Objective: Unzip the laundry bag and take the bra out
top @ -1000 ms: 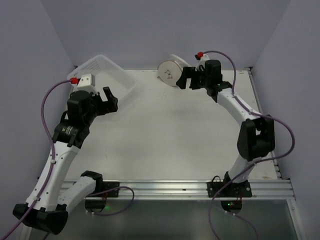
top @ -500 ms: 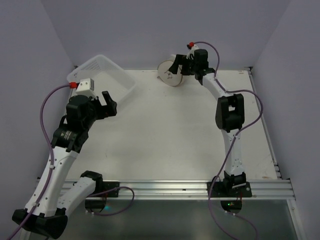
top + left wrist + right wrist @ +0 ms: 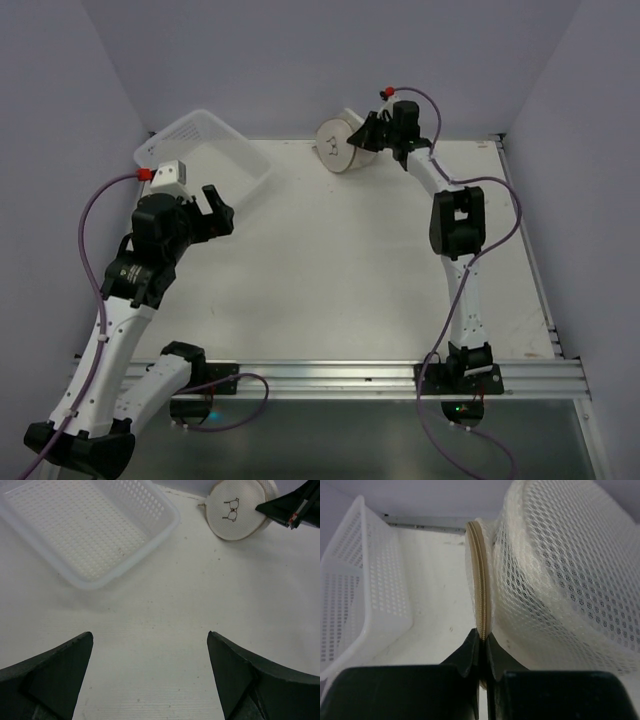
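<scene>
Change: my right pincer (image 3: pixel 481 639), open a second ago, now clenches the zip (image 3: pixel 478 575) of the laundry bag (image 3: pixel 336 150) at 12 o'clock | left pincer (image 3: pixel 150 640): released | meaning: unzipping can likely start.

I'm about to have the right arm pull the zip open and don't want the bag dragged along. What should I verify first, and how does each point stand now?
1. Grip: the right gripper is pinched shut on the zip: ok.
2. Zip pull between the jaws, not only the seam: cannot tell, no tab shows.
3. The laundry bag braced against the pull: not ok, nothing holds it but the right gripper.
4. The left gripper ready to help: not ok, it is open but far from the bag.
5. The basket out of the way: ok, it lies apart from the bag.
</scene>
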Motion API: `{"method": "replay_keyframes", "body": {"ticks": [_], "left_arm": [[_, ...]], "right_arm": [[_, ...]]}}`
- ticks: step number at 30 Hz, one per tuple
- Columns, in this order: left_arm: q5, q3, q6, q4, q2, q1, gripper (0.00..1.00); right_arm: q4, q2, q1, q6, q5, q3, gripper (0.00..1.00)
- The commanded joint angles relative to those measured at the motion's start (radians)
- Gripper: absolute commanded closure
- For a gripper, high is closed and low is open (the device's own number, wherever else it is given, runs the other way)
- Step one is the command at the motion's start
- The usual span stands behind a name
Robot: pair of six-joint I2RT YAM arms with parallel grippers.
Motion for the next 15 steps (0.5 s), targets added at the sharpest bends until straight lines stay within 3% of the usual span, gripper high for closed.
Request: {"method": "replay_keyframes", "body": {"ticks": [1, 7, 11, 15], "left_arm": [[0.027, -0.011, -0.027, 0.005, -0.02, -0.01, 0.0], [0.052, -0.021, -0.033, 0.03, -0.037, -0.01, 0.0], [0.093, -0.04, -0.041, 0.062, -0.04, -0.01, 0.0], [0.158, -0.072, -0.049, 0.105, -0.034, -0.01, 0.0]], "right_arm": [[0.085, -0.135, 0.007, 0.08, -0.136, -0.152, 1.0], [0.36, -0.491, 0.075, 0.241, -0.218, -0.669, 1.0], [0.562, -0.773, 0.14, 0.465, -0.213, -0.973, 1.0], [0.699, -0.921, 0.209, 0.637, -0.204, -1.264, 1.0]]}}
